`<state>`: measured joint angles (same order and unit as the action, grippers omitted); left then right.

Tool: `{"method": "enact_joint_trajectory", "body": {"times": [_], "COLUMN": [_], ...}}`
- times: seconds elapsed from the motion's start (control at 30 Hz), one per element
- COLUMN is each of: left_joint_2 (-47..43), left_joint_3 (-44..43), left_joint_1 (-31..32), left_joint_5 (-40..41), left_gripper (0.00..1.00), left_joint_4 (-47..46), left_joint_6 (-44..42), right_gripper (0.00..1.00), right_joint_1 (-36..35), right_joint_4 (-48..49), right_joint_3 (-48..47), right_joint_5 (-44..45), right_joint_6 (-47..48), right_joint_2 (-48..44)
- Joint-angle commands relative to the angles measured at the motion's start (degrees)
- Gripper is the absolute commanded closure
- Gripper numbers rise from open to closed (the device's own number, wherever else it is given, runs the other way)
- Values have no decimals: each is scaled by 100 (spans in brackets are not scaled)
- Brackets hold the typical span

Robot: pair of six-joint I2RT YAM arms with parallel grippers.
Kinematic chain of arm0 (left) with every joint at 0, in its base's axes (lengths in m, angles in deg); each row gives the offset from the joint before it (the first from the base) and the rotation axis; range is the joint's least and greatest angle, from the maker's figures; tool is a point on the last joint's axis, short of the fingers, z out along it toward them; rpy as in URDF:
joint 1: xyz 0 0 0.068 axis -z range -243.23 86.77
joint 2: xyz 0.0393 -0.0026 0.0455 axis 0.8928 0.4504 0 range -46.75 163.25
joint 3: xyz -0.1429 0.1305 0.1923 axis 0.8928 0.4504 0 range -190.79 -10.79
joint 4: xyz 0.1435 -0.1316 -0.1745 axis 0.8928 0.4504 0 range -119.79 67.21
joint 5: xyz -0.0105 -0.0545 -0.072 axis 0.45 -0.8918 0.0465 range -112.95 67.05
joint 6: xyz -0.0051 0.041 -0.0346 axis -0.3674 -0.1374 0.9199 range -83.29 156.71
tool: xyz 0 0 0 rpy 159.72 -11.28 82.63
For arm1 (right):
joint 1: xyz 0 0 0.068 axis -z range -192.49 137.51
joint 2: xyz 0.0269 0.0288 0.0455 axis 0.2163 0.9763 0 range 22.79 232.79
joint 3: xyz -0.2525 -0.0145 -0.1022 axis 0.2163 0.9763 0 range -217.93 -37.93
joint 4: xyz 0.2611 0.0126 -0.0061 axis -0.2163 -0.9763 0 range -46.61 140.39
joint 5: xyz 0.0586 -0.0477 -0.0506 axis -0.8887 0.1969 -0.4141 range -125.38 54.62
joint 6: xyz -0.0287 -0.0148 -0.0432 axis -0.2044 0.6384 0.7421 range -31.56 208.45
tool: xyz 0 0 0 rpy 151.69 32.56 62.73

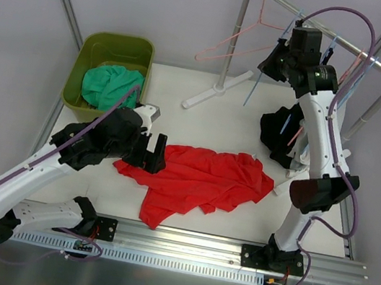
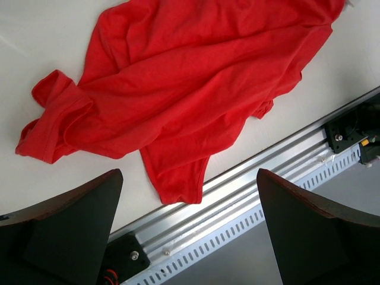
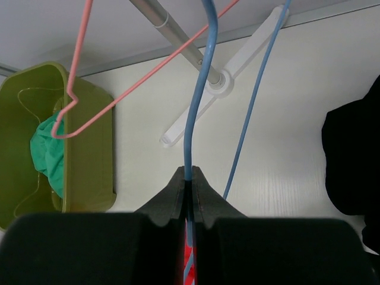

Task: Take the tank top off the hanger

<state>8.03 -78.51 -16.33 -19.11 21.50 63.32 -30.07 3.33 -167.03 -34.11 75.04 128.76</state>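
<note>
The red tank top [image 1: 203, 177] lies crumpled flat on the white table, off any hanger; it also fills the top of the left wrist view [image 2: 190, 83]. My left gripper [image 1: 154, 152] is open and empty, hovering over the garment's left edge; its jaws [image 2: 189, 175] stand wide apart above the hem and the table rail. My right gripper [image 1: 270, 59] is raised by the clothes rack, shut on the wire of a bare blue hanger [image 1: 257, 84]. In the right wrist view the blue hanger [image 3: 193, 119] runs up from between the closed jaws of the right gripper [image 3: 189, 173].
A white clothes rack [image 1: 326, 30] stands at the back right with an empty pink hanger [image 1: 229, 43] and more hangers [image 1: 356, 68]. A black garment [image 1: 280, 132] lies under it. A green bin [image 1: 87, 59] with a green cloth [image 1: 112, 85] sits back left. A metal rail [image 1: 181, 240] runs along the near edge.
</note>
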Motion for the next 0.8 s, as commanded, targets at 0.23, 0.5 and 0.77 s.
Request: {"method": "enact_joint_trajectory", "body": {"times": [0.23, 0.5, 0.77], "left_joint_2": [585, 1438, 2378], "left_joint_3": [-22, -109, -338], "left_joint_1": [22, 197, 566], "left_joint_5": [-717, -955, -999], "left_gripper": [1, 1, 1], "left_joint_4": [-1067, -1525, -1815], "left_joint_6": [-139, -244, -420], "right_gripper": [49, 32, 1], "right_joint_1": [-79, -78, 237], "right_joint_4": [-347, -347, -452], "right_joint_3": [-353, 58, 1219], "right_joint_5": [-382, -1023, -1525], "right_joint_6": [-144, -197, -48], "right_joint_2": [196, -541, -1938]}}
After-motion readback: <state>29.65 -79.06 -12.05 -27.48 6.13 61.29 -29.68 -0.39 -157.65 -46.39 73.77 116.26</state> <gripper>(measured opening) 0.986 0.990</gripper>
